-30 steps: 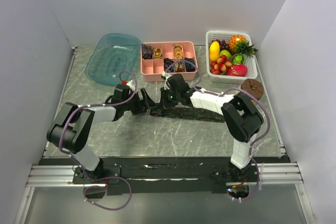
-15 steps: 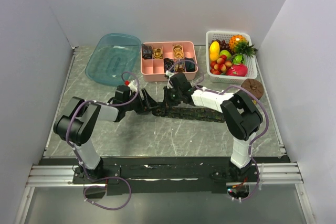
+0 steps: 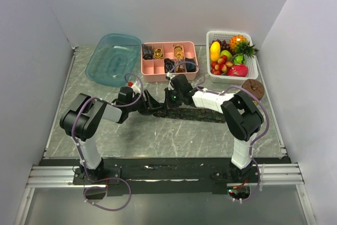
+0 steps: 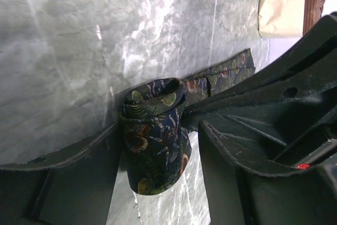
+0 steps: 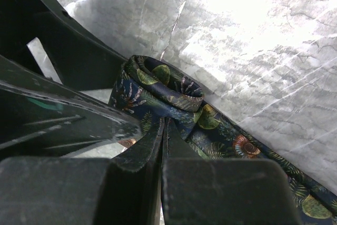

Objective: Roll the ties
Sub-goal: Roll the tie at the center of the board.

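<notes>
A dark tie (image 3: 196,114) with a leafy print lies stretched across the middle of the table, its left end curled into a small coil (image 4: 155,140). My left gripper (image 3: 152,105) straddles that coil. In the left wrist view the left gripper (image 4: 160,146) is open: one finger touches the coil and a gap shows at the other. My right gripper (image 3: 169,103) comes in from the right. Seen from the right wrist, the right gripper (image 5: 164,125) is shut, its tips pinching the tie fabric just behind the coil (image 5: 163,82).
A pink divided tray (image 3: 150,72) at the back holds several rolled ties. A blue plastic tub (image 3: 113,59) stands to its left. To the right stand a white basket (image 3: 251,64) of toy fruit and a brown round lid (image 3: 253,88).
My left gripper has slid right to the tie's coiled end and its jaws have narrowed around it. The right gripper has stayed shut in place.
</notes>
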Motion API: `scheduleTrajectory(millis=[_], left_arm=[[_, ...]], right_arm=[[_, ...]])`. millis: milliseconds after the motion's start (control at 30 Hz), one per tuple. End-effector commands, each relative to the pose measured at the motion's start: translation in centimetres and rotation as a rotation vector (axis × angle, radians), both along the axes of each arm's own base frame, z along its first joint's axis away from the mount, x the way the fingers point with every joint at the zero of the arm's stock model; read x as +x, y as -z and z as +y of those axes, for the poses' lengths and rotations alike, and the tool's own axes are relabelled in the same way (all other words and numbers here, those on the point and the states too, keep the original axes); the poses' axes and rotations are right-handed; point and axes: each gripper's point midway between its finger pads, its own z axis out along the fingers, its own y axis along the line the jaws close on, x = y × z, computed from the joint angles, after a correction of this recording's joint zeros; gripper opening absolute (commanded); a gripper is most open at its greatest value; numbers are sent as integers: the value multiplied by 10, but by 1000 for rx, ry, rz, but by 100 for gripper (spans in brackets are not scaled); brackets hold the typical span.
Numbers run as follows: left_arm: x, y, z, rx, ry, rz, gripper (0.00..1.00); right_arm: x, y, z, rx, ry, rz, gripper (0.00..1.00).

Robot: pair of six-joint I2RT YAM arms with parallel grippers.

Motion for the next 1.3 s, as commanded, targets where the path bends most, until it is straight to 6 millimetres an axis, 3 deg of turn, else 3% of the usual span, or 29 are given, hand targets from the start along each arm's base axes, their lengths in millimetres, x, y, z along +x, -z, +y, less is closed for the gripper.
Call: scheduleTrajectory(millis=[0, 200, 300, 367, 600, 833, 933, 1167, 1200, 1267], left_arm=[[-14, 23, -2, 36, 13, 75, 64], [-12, 27, -1, 49, 8, 62, 63], [-9, 29, -4, 25, 5, 56, 58], [-11, 32, -8, -6, 20, 65, 48], [-11, 33, -15, -54, 34, 48, 43], [-10, 28, -19, -54, 45, 34, 11], [-7, 24, -19, -31, 38, 25, 4], [2, 18, -6, 109, 5, -2, 1], [9, 9, -5, 125, -4, -25, 1], [8, 15, 5, 204, -15, -6, 1]], right_arm=[[3, 12, -9, -33, 32, 12, 0], [8, 16, -11, -26, 39, 23, 0], [6, 19, -10, -19, 38, 32, 0], [6, 19, -11, -19, 37, 36, 0], [2, 22, -10, -14, 26, 47, 0], [-2, 26, -11, -8, 24, 56, 0], [1, 22, -10, -7, 25, 47, 0], [7, 2, -10, 0, 26, 0, 0], [9, -1, -9, 1, 28, -6, 0], [9, 0, -9, -1, 25, -5, 0]])
